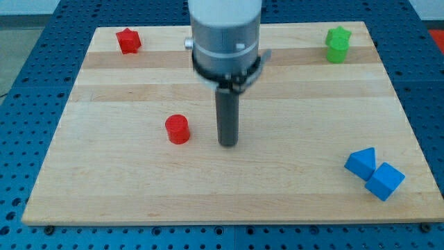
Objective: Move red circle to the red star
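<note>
The red circle [177, 129] is a short red cylinder lying left of the board's middle. The red star [128, 41] sits near the view's top left corner of the wooden board [104, 180]. My tip [228, 144] rests on the board to the right of the red circle, with a clear gap between them. The red star is far up and to the left of both. The arm's grey body hangs above the rod at the view's top centre.
A green star and a green cylinder stand near the top right corner. A blue triangle [361, 163] and a blue cube [384, 182] lie touching each other at the bottom right. A blue perforated table surrounds the board.
</note>
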